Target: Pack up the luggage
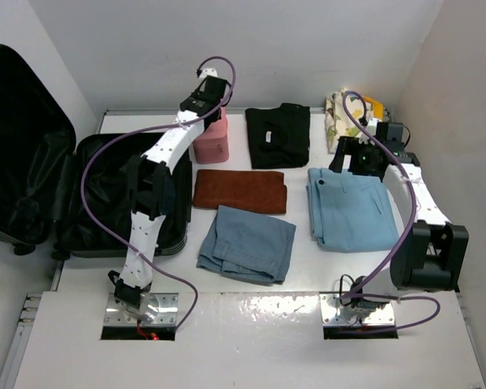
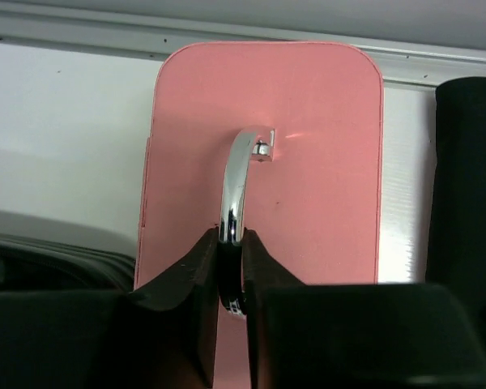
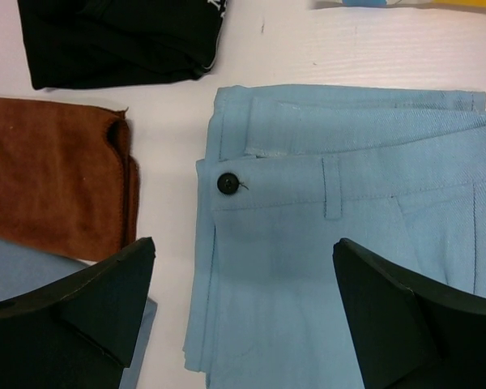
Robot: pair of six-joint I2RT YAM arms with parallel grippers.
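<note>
Luggage (image 1: 40, 162) lies open, lid raised, just left of the pink case (image 2: 324, 178); its stiff, likely heavy shell is best moved by the lid rim. Left hand (image 2: 231, 243) is clamped on the case's handle (image 2: 233, 178). Right hand (image 3: 243, 247) gapes empty over blue trousers (image 3: 308, 275), well right of the case.

Pinched between the left gripper's (image 2: 231, 243) matt black fingers (image 2: 186, 279), the handle (image 2: 236, 182) is mirror-polished metal, and the pink case (image 2: 308, 162) beyond it looks smooth and faintly sheeny. Under the right gripper (image 3: 243, 247), the pale blue trousers (image 3: 308, 243) are matt woven cloth with a shiny dark button (image 3: 228, 183). Left of it, a brown cloth (image 3: 53, 174) looks nappy.
</note>
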